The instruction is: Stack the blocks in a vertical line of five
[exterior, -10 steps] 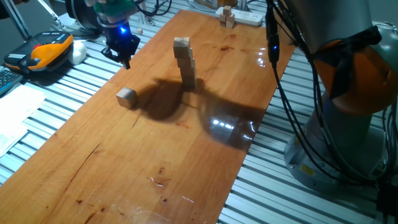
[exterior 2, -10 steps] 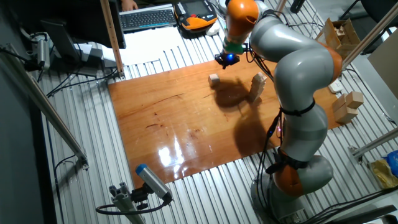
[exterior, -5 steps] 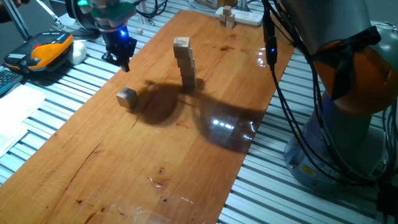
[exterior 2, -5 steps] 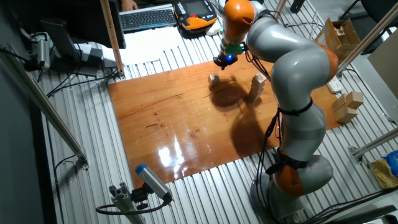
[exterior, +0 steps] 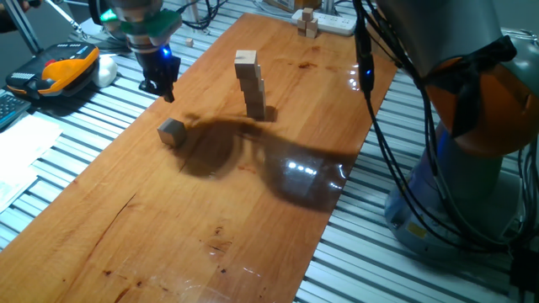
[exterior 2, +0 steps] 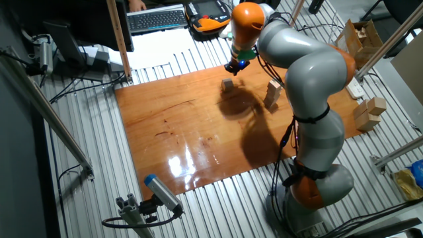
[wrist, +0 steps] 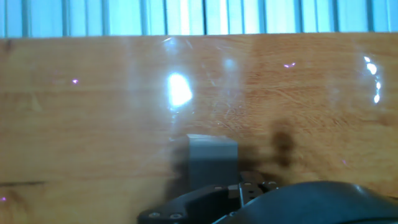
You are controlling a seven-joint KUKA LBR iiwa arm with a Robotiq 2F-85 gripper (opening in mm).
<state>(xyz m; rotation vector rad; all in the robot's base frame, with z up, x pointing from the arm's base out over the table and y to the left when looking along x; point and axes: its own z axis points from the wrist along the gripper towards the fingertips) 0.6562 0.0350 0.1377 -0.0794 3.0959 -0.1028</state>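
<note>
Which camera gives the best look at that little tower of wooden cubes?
One fixed view shows the stack of blocks best: close, unobstructed, each of its four cubes distinct and slightly offset. The other fixed view shows the same stack small and far, beside the robot arm. The hand view misses it.

Glossy orange-brown wooden worktop (exterior: 253,210), laid over a bed of ribbed metal slats (exterior: 84,118). Glare patches across the far side. On the board: a lone block (exterior: 171,131) near the left edge, well apart from a slightly crooked stack of blocks (exterior: 250,84) standing mid-board. In the other fixed view, same lone block (exterior 2: 227,84) and stack (exterior 2: 272,93). At the far end, a white power strip (exterior: 333,23) with tiny wooden pieces (exterior: 309,25) beside it.
</note>
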